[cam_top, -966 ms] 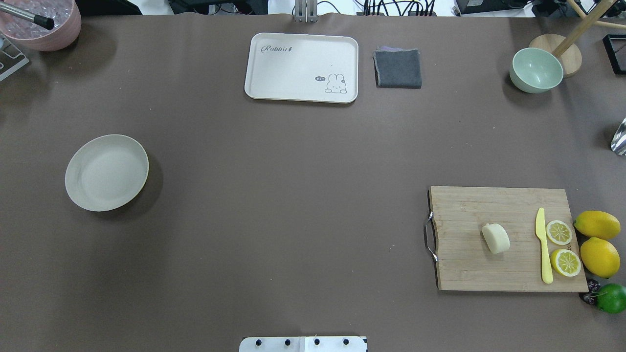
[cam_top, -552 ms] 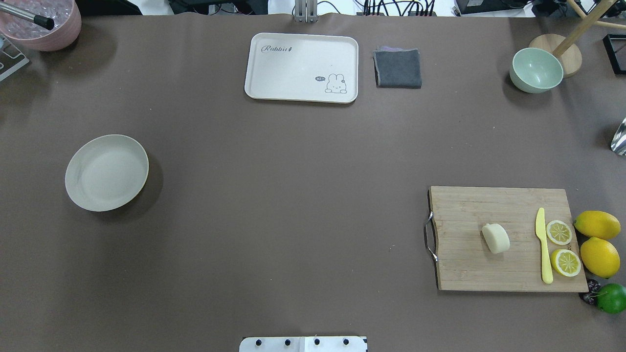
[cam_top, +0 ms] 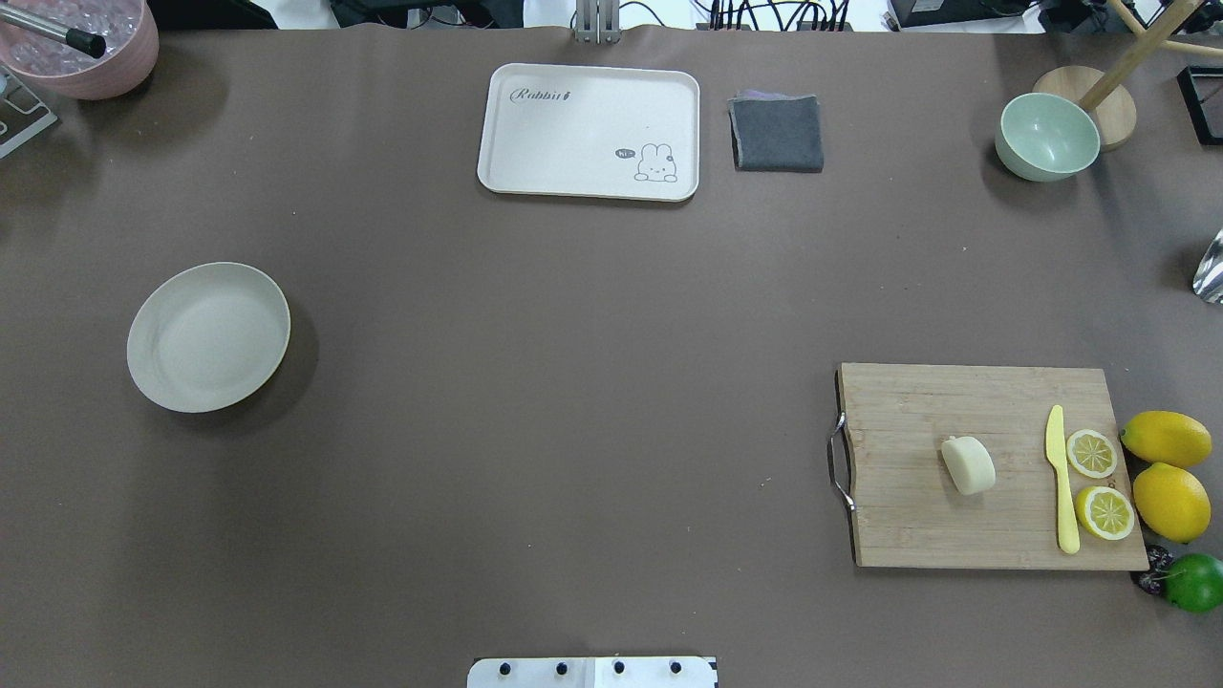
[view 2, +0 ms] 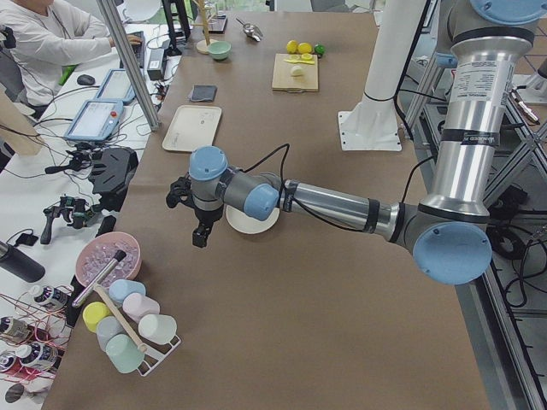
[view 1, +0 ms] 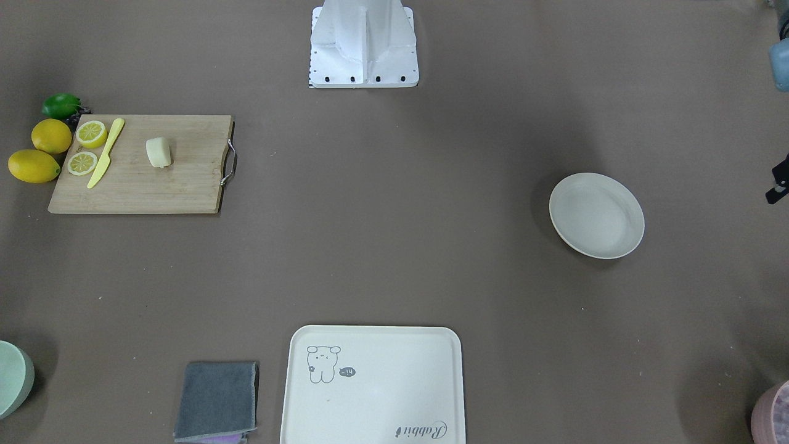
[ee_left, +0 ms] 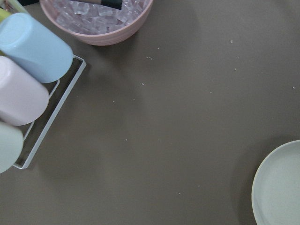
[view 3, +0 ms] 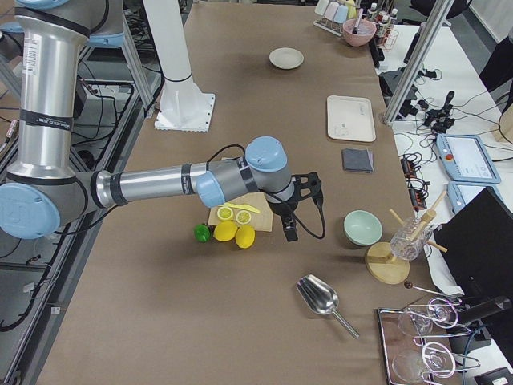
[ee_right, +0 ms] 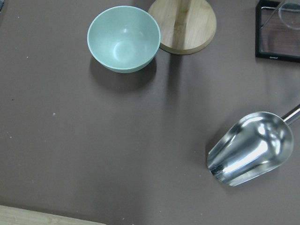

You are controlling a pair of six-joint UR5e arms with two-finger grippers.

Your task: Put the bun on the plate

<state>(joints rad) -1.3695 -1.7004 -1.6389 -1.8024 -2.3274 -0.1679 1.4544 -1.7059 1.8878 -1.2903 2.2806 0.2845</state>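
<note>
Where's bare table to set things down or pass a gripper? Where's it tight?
Bare: the middle between plate, tray and cutting board; the board's handle end, beside the bun. Crowded: around its other end, knife, lemon halves, lemons, lime.

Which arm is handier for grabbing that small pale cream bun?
Right. The small pale cream bun lies on the wooden cutting board, and the right gripper hangs beside that board; the left gripper hangs far off by the round off-white plate.

A robotics lab — robot arm [view 2: 333, 202], aluminium framing [view 2: 128, 64], tablets [view 2: 96, 120], cables [view 2: 67, 161].
</note>
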